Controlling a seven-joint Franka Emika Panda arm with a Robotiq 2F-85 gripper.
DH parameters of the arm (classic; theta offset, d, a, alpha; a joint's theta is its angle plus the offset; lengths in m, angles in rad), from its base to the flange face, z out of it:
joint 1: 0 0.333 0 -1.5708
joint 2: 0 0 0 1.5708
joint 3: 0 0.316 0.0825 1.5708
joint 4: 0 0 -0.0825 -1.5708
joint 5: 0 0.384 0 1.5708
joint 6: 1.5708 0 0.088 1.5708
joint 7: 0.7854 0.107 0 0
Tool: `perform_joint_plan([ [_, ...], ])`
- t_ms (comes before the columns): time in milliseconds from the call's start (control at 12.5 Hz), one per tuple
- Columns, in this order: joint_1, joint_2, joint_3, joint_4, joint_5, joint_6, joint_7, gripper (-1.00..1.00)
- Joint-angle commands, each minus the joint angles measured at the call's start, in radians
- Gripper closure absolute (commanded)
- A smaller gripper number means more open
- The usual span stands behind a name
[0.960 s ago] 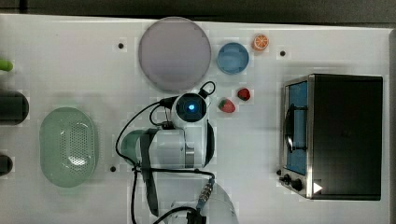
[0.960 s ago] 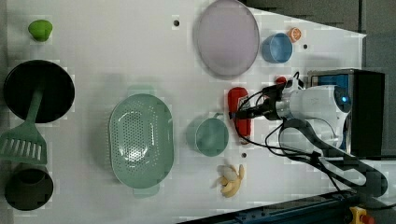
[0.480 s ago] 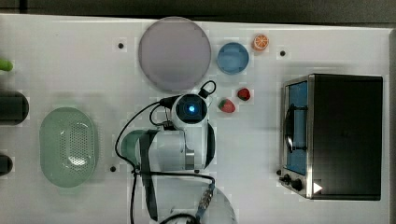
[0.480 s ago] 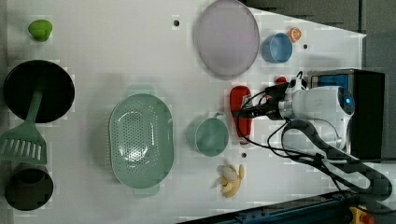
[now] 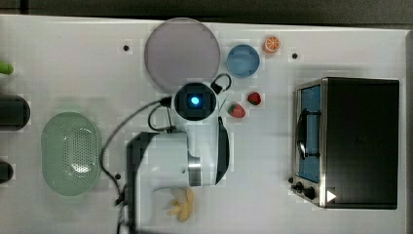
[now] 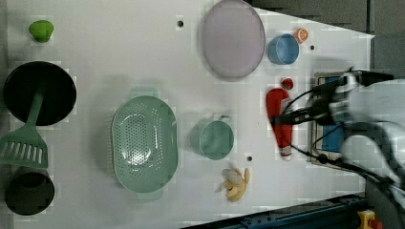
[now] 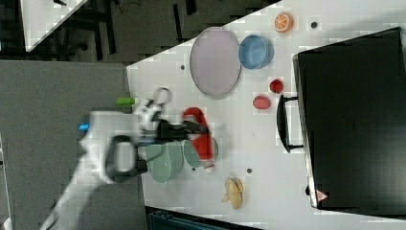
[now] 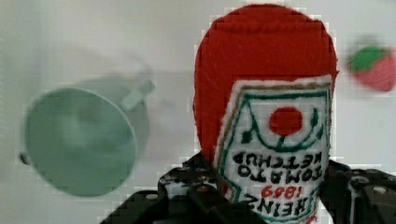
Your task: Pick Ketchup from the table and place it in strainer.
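Two dark jaws of the gripper (image 6: 282,118) close on the Ketchup (image 6: 280,120) at mid-body, one on each side of its label in the wrist view. Just beside the jaws sits the teal mug (image 6: 216,139); a strawberry (image 8: 371,68) lies on the bottle's other side. The strainer (image 6: 144,142) lies beyond the mug, well apart, with bananas (image 6: 235,182) near the bottle's white cap.

Ketchup (image 8: 266,107) bottle, wrist view: white label reads "TOMATO KETCHUP", "HEINZ" and "1869", all printed upside down as shown, under a red tomato emblem with green outline. Oven (image 5: 360,141), top view: small white triangle mark at its 7 o'clock corner; right view shows a red-edged triangular sticker there, unreadable.
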Motion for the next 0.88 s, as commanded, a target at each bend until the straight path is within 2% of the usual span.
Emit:
perform_joint_plan([
  [80,0.032,-0.099,0.079,0.118,0.008,-0.097,0.022,-0.21],
  [240,0.047,-0.110,0.146,0.146,0.011,-0.132,0.157,-0.21],
  [560,0.072,-0.068,0.312,0.151,0.014,-0.116,0.567,-0.21],
  [880,0.090,0.057,0.462,0.157,0.014,0.035,0.844,-0.21],
])
